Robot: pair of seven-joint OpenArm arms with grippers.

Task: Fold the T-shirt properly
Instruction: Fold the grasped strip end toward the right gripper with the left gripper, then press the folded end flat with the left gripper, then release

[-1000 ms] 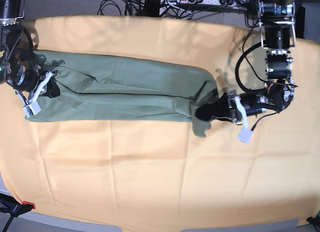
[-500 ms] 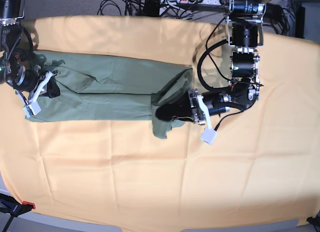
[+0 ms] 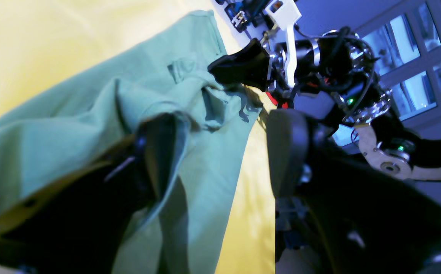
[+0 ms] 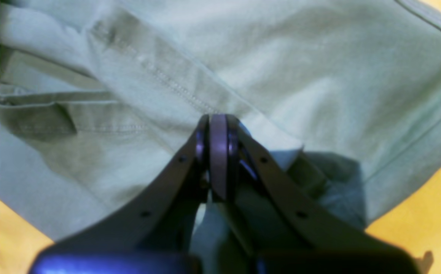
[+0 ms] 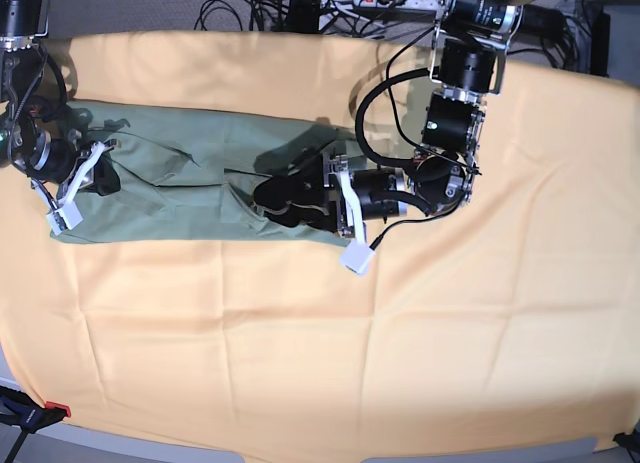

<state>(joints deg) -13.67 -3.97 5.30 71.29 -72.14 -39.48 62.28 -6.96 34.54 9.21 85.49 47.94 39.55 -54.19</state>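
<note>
T-shirt (image 5: 200,183) on yellow-orange cloth (image 5: 300,343)

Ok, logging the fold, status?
Left tool open over T-shirt. Right tool shut on far end. Nothing in the way.

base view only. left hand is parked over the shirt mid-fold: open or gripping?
Observer: Open. In the left wrist view the left hand has its fingers wide apart. The T-shirt drapes over one finger and is not pinched.
Operator: right hand?
Observer: The right wrist view shows the right hand shut, with T-shirt fabric gathered between its fingers.
Operator: seam at that grip?
Observer: Yes, a stitched hem runs right up to the fingertips.
</note>
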